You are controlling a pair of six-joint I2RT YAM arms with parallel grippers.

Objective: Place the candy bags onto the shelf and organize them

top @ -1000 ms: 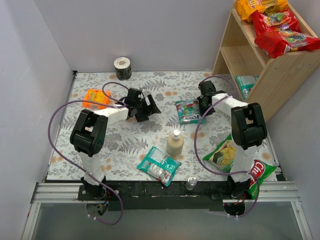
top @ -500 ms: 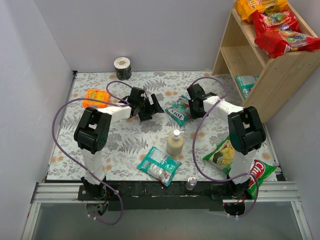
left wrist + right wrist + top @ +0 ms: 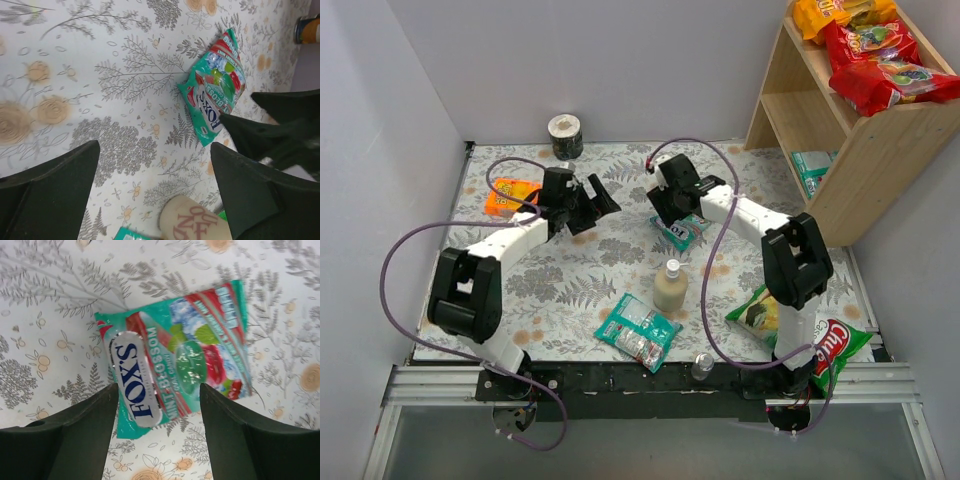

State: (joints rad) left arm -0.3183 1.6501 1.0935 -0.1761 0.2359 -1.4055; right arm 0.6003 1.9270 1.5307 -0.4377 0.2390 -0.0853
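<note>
From above, the right arm point(image 3: 750, 213) hides part of one teal bag point(image 3: 690, 233). A second teal bag point(image 3: 810, 170) is half behind the shelf point(image 3: 880, 150) panel; the orange-yellow bag point(image 3: 825, 15) is cropped.

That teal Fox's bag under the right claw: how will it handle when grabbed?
The teal bag shows glare, so it may slip in the right claw. It lies flat and thin, so probably light and floppy, sagging if pinched at one edge.

The overhead camera looks down from behind; both wrist cameras closely share the teal bag point(image 3: 175, 365).
</note>
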